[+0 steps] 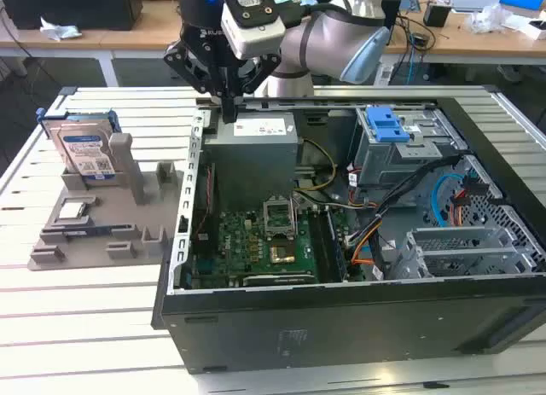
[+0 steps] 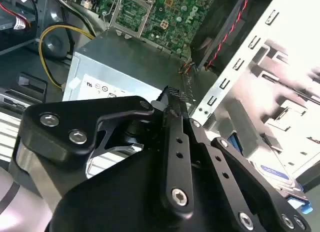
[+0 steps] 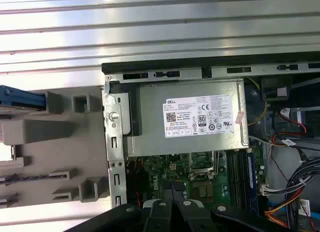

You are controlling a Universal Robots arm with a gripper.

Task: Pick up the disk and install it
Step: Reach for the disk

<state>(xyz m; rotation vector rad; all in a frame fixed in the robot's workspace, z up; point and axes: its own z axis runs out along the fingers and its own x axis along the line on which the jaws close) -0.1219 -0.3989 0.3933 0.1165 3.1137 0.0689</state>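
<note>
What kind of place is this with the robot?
Probably a robotics lab or workshop for putting computers together. A robot arm hangs over an open computer case on a slatted metal table, the disk stands in a gray holder beside it, and cluttered desks stand behind.

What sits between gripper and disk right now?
In the exterior view: the case's side wall and the grey holder's upright post. Gripper is over the power supply; disk stands past the post.

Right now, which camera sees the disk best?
The exterior view: the disk stands upright in the grey holder, label showing. The second wrist view catches a corner behind the gripper; the first wrist view, just its blue edge.
</note>
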